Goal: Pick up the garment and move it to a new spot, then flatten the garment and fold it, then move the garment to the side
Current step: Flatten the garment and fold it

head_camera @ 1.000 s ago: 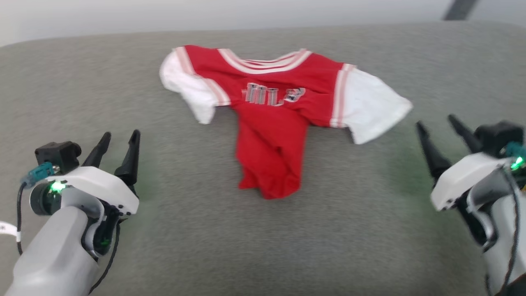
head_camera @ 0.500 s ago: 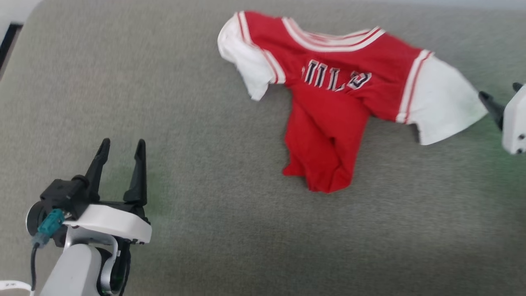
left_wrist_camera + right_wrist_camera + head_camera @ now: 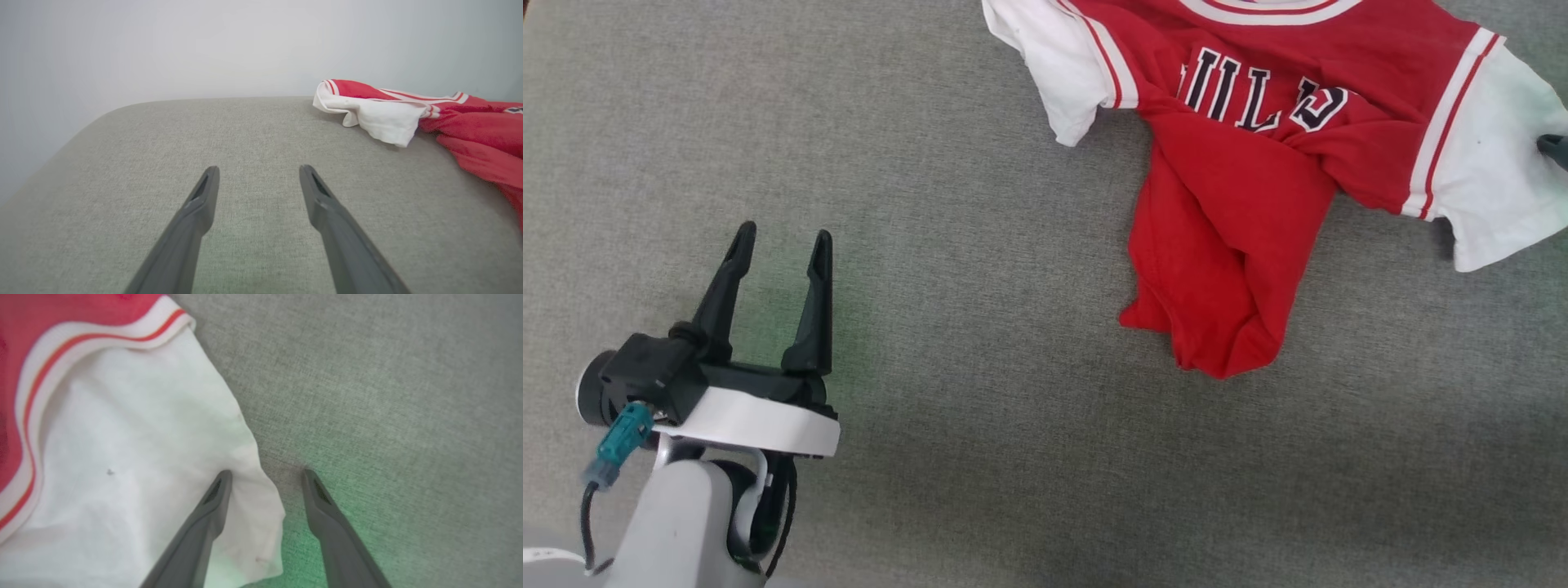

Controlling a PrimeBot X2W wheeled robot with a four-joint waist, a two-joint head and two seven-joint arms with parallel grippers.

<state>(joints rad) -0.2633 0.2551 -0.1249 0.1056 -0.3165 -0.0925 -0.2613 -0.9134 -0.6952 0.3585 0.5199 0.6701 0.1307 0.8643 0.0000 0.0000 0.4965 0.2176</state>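
On the grey fabric-covered desk (image 3: 849, 122), far to our right, lies the soft red shirt with white short sleeves (image 3: 1241, 204), its body bunched. The fingers of our right gripper (image 3: 266, 473) are spread astride one sleeve's edge; we should now pinch only cloth. Our left gripper (image 3: 784, 237), fingers spread and empty, hovers well apart.

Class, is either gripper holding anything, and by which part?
Nothing is held. Left gripper open, apart from the garment; right gripper open astride its sleeve edge.
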